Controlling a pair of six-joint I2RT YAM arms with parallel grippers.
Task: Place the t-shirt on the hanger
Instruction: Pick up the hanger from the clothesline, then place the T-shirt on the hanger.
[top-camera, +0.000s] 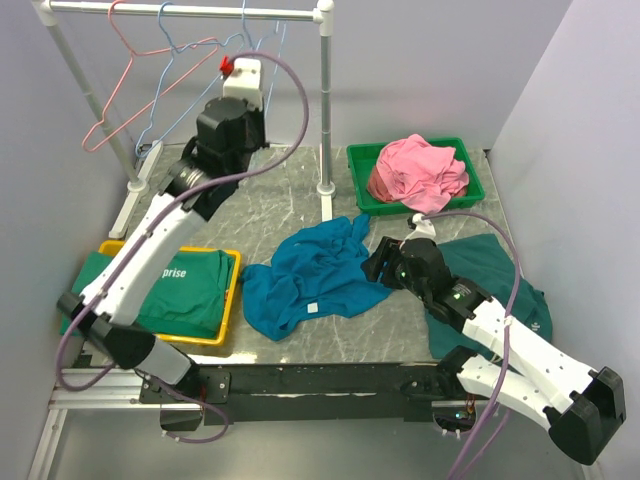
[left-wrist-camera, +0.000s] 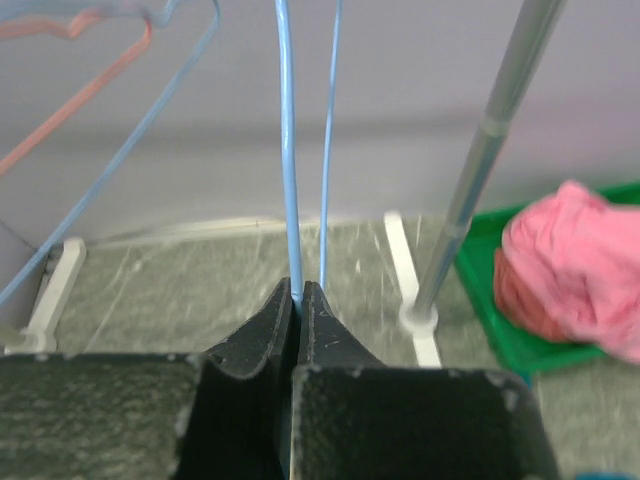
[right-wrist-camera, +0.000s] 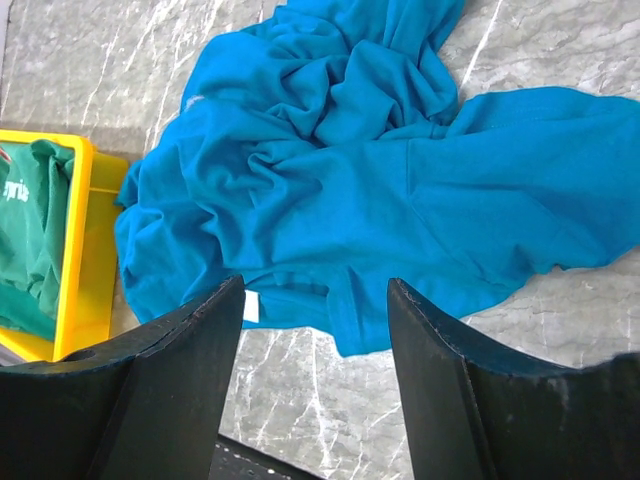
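My left claw (left-wrist-camera: 301, 292) is pinched tight on a wire of the blue hanger (left-wrist-camera: 288, 150), up by the rail (top-camera: 190, 12). My right claw (right-wrist-camera: 315, 295) stands wide apart, gripping nothing, poised over the shirt (right-wrist-camera: 350, 180), which lies crumpled on the table (top-camera: 290, 205) beside the yellow bin (top-camera: 232, 300)

One plain teal-blue cloth t-shirt (top-camera: 310, 275), two thin light-blue wire hangers (left-wrist-camera: 287, 150), one pink-red wire hanger (left-wrist-camera: 80, 98), two dark green shirts (top-camera: 185, 290), one crumpled pink garment (top-camera: 420, 170), one yellow plastic tray (top-camera: 234, 292), one green plastic tray (top-camera: 400, 148).
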